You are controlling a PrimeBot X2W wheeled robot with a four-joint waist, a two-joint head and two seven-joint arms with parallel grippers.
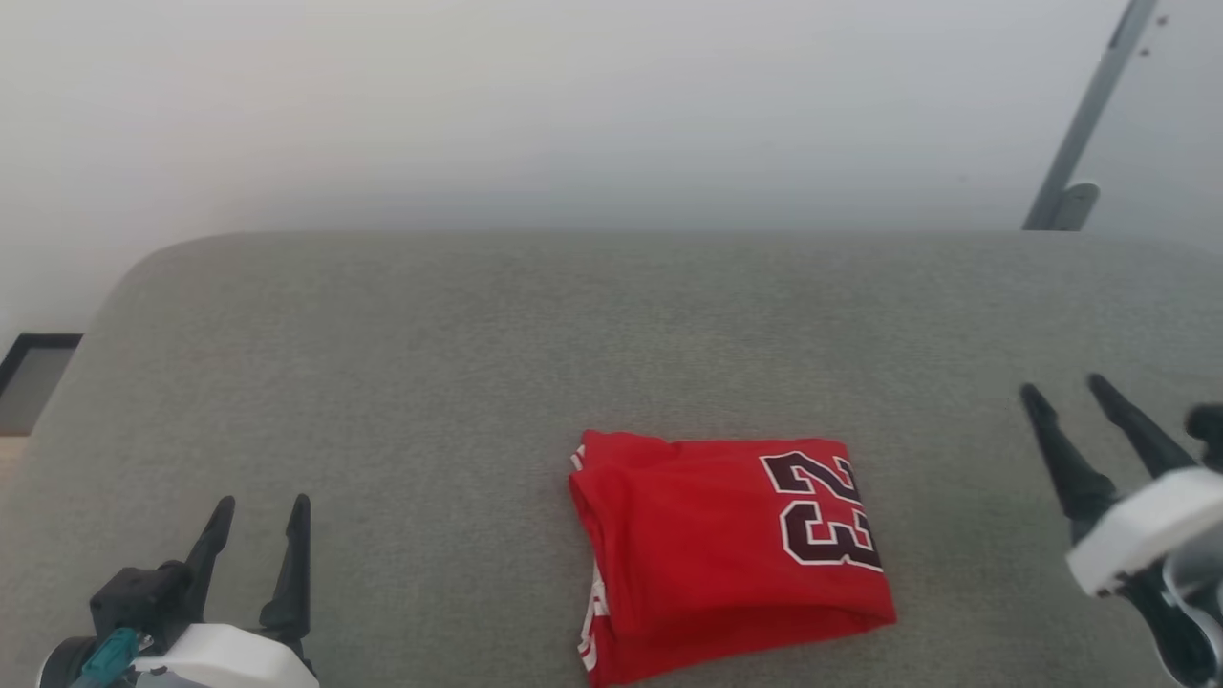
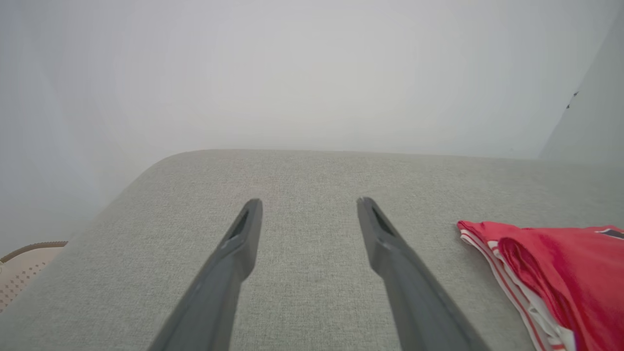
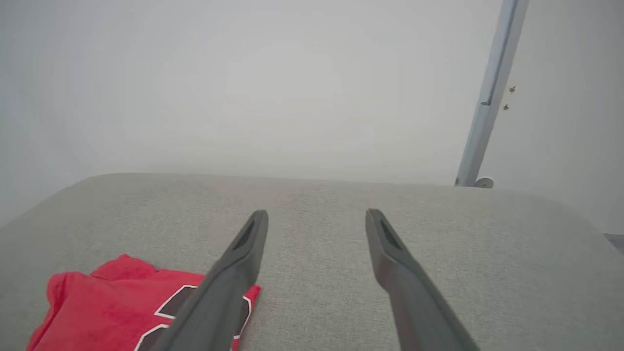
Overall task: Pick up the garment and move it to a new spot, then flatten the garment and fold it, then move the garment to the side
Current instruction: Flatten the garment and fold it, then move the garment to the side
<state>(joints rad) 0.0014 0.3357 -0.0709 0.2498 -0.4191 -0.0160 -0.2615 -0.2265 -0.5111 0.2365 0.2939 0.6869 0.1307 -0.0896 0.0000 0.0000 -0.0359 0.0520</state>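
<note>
**A:** Where do the hands stand?

**B:** The left hand [image 1: 264, 501] is low at the near left with its fingers spread and nothing in them. The right hand [image 1: 1062, 385] is over at the right, also spread and empty. Neither touches the shirt [image 1: 707, 554]. It lies between them on the grey bench [image 1: 430, 382], toward the front edge and nearer the right hand.

**A:** So how far along is the job?

**B:** The shirt is a compact folded packet with the "23" facing up and striped trim peeking out along its left side. From that I'd say the pick-up, flattening and folding are done. What's left is moving it aside. It sits roughly mid-bench, so my guess is that step hasn't happened, but I can't be sure.

**A:** Do the views add anything to each other?

**B:** The head view gives the whole packet and both hands at once. The left wrist view adds the fold's layered edge seen side-on, with white and red trim stacked, and a beige perforated basket [image 2: 24, 268] past the bench's corner. The right wrist view gives the numbered end up close, with one finger crossing in front of it, and a grey pole [image 3: 490, 92] against the wall.
</note>
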